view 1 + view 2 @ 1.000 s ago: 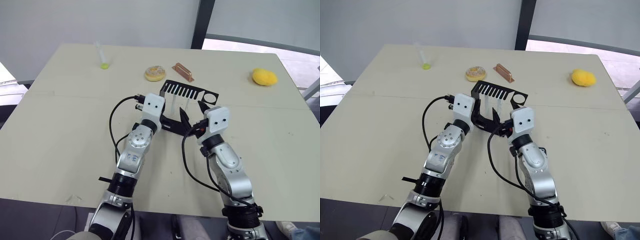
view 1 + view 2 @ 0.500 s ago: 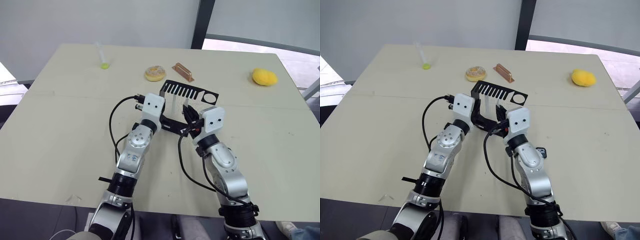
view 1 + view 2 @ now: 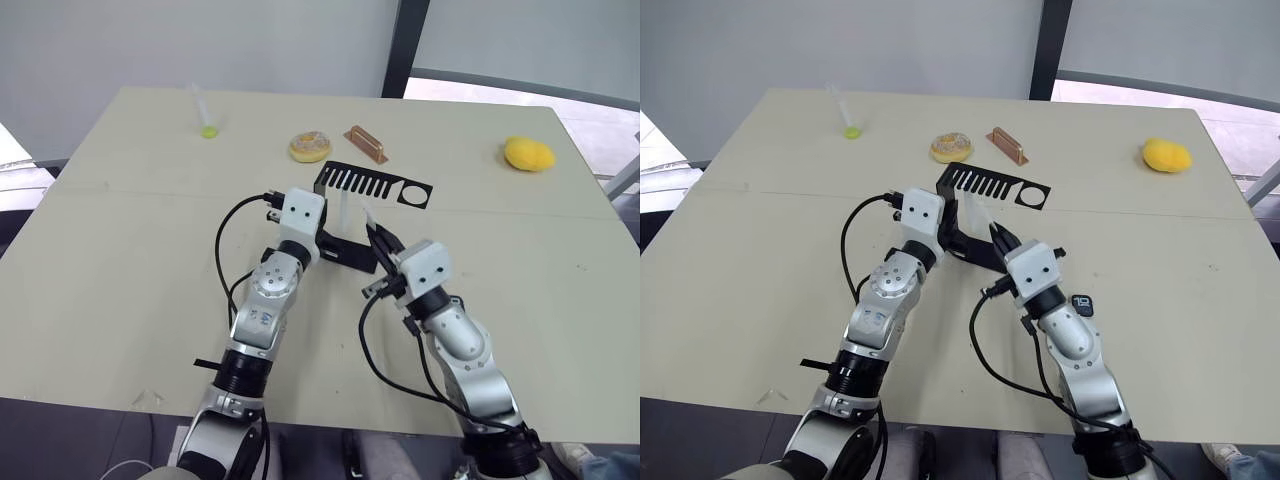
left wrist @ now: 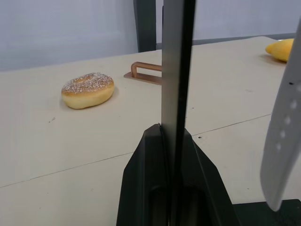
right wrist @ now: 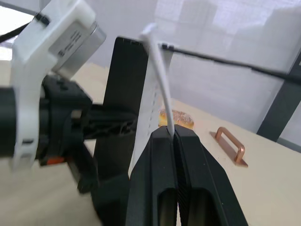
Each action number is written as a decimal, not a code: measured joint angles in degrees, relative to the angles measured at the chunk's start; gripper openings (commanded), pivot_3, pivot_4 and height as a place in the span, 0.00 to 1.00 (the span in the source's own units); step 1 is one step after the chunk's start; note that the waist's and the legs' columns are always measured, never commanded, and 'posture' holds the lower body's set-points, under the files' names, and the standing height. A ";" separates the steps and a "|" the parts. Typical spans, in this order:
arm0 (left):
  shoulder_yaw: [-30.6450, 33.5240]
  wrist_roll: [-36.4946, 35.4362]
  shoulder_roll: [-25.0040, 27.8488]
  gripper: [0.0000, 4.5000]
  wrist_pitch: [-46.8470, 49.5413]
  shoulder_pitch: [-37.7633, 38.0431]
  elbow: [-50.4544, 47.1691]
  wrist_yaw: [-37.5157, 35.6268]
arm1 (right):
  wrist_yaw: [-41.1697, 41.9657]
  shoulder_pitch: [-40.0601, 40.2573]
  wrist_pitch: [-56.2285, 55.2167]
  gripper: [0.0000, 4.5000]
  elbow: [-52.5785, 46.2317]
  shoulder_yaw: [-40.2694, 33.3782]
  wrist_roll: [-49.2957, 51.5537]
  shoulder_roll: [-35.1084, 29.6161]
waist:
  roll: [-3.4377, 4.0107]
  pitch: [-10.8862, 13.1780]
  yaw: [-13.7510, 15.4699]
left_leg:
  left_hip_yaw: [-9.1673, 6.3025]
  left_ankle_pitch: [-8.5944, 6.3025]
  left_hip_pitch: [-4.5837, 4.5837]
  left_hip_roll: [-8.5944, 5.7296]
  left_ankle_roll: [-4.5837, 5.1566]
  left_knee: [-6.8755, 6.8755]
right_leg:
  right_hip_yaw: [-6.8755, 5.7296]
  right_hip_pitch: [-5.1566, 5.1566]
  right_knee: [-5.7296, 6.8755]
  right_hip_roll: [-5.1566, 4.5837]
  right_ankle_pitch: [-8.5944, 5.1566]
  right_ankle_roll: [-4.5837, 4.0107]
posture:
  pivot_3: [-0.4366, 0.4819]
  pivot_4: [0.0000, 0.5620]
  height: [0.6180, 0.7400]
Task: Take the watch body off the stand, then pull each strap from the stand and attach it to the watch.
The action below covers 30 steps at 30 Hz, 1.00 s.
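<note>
One black stand [image 3: 372,186] sits mid-frame, with two white straps [image 5: 151,101] at it, seen in the right wrist view. One watch body [image 3: 1082,305] lies lower right of centre. Along the upper frame are one doughnut [image 3: 310,146], one copper handle [image 3: 366,143], one yellow lump [image 3: 528,154] and one clear tube [image 3: 203,112]. Two grippers: left [image 4: 173,141], right [image 5: 172,133].

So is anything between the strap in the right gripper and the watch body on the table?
Only the right gripper's own hand and wrist lie between them. The right gripper is shut on one strap beside the stand, and the watch body lies on bare table next to that arm's own forearm. I can't tell whether the strap's top end is free of the stand.
</note>
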 measured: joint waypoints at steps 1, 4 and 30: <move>0.09 -0.17 -0.10 0.00 -0.02 0.02 0.01 -0.05 | 0.29 0.90 -0.05 0.00 -0.73 -0.12 0.05 -0.65 | 0.00 0.00 0.02 | 0.00 0.00 0.00 0.00 0.00 0.00 | 0.00 0.00 0.01 0.00 0.00 0.00 | 0.48 0.27 1.00; 0.64 -0.72 -0.33 0.00 -0.04 0.15 0.01 -0.27 | 1.69 3.29 -0.20 0.00 -3.10 -1.55 1.17 -2.61 | 0.00 0.00 0.07 | -0.01 0.00 0.00 0.00 0.00 -0.01 | 0.00 0.00 0.00 0.00 0.00 0.00 | 0.48 0.27 1.00; 9.25 -15.18 15.60 1.00 10.11 21.28 -23.74 -19.15 | 17.65 6.18 3.74 0.00 -0.77 -8.60 19.77 -11.63 | -0.01 0.00 -0.19 | -0.03 -0.07 0.06 0.07 0.12 -0.07 | 0.00 0.04 -0.02 0.00 0.00 -0.01 | 0.48 0.27 1.00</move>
